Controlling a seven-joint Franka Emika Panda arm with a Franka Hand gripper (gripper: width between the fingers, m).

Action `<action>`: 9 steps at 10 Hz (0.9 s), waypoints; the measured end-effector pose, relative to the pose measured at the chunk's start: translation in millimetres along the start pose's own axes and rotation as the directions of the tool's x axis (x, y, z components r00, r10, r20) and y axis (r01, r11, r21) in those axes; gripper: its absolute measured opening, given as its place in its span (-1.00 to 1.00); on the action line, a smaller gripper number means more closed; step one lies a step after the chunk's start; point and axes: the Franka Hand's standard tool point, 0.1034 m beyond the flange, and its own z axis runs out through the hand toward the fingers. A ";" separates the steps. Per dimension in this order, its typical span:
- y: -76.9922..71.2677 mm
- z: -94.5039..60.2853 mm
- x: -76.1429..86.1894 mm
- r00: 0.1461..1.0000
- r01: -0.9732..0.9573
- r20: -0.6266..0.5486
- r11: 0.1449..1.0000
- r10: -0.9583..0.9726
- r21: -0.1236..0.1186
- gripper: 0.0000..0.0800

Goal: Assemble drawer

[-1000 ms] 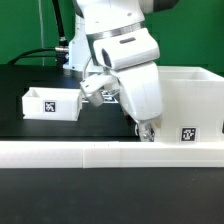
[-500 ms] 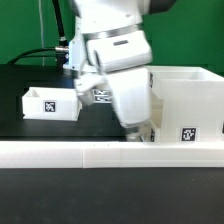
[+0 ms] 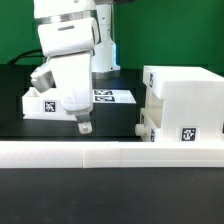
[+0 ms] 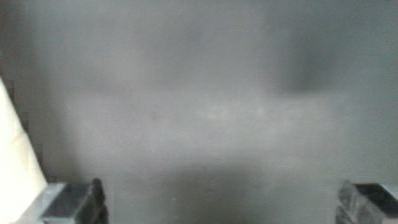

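Over the black table, near the small open-topped white box, my gripper hangs, jaws spread and empty. I see the big white housing well apart.

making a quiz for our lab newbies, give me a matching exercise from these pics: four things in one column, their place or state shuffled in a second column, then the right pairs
Column one:
1. big housing
2. small open-topped box
3. marker board
4. hand

Column two:
A. open, holding nothing, low over the black table
B. at the exterior view's right
C. lying flat, in the middle of the exterior view
D. at the exterior view's left, partly hidden by the arm

Right pairs: 1-B, 2-D, 3-C, 4-A
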 end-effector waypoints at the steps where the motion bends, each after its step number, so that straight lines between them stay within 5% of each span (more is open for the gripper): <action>1: -9.4 -11.0 -6.2 0.999 -0.027 0.017 0.999 0.028 -0.036 0.62; 3: -32.5 -24.7 -6.1 0.996 -0.084 0.039 0.995 0.086 -0.053 0.62; 5: -38.0 -36.1 -9.6 0.995 -0.085 0.053 0.994 0.088 -0.062 0.62; 9: -39.4 -34.4 -9.4 0.992 -0.115 0.050 0.992 0.118 -0.060 0.62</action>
